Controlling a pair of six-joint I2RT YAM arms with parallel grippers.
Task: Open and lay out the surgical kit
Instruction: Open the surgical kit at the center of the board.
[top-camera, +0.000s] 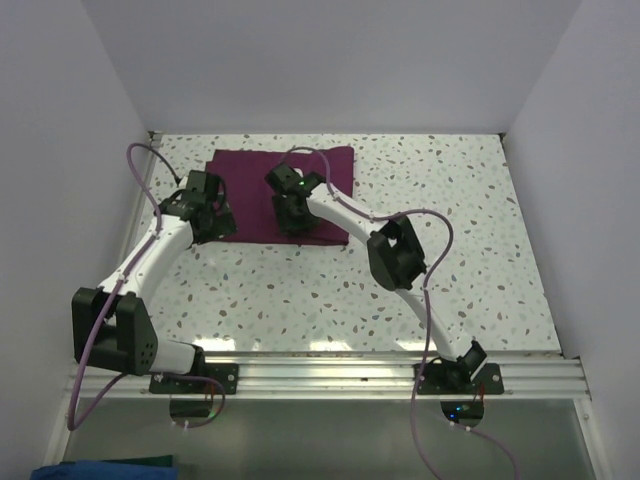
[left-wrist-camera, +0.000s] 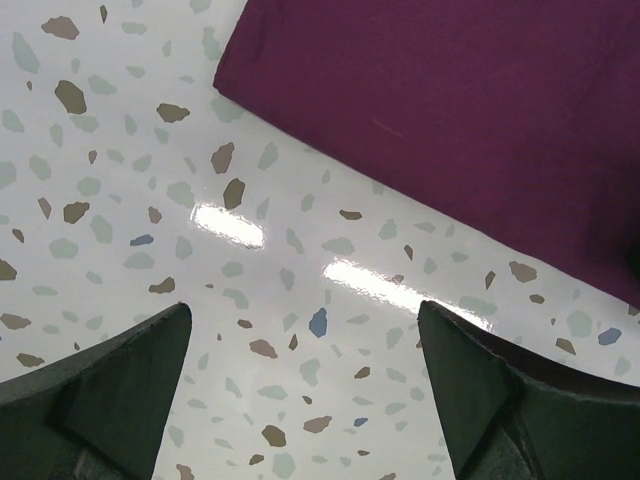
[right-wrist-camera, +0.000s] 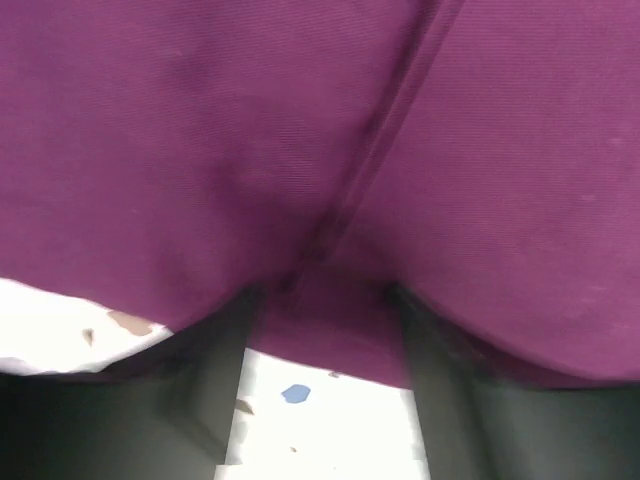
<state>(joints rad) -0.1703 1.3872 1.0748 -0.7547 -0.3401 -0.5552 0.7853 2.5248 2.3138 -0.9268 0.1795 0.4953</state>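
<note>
We see the wrap (top-camera: 285, 185) folded shut, contents hidden. At its 9 o'clock, the left gripper (left-wrist-camera: 303, 320) holds its jaws wide. At 6 o'clock, the right gripper (right-wrist-camera: 322, 300) has its jaws astride the cloth; we cannot tell whether they grip.

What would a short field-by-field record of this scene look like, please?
kit: maroon cloth wrap, folded, lying flat on the speckled table
instruments: none visible
left gripper: open, above bare table just off the wrap's corner
right gripper: at the wrap's near edge, a finger on either side of a bunched fold; unclear whether it grips
</note>
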